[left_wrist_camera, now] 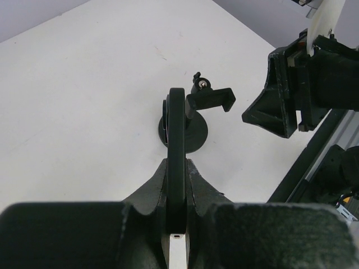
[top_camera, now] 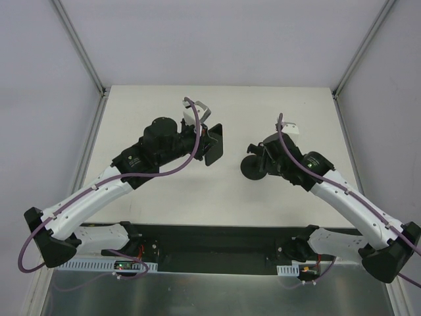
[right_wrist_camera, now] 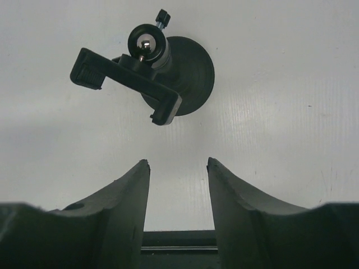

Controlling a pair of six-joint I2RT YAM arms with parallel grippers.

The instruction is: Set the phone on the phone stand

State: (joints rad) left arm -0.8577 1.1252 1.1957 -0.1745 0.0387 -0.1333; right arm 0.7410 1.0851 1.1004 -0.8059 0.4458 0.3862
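Lining up matters most now: our left gripper (left_wrist_camera: 176, 174) is clamped on the phone (left_wrist_camera: 176, 129), held edge-on above the table (left_wrist_camera: 84, 84), short of the phone stand (left_wrist_camera: 211, 99). Right gripper (right_wrist_camera: 178, 168) hangs open, empty; we'd steady the stand with it.

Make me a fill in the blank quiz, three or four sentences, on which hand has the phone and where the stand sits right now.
1. The thin flat black phone is clamped in the ____.
2. The right hand is ____ and holds nothing.
3. The small black phone stand with its round disc base stands on the white ____.
4. The stand's cradle is ____.
Missing words: left hand; open; table; empty.
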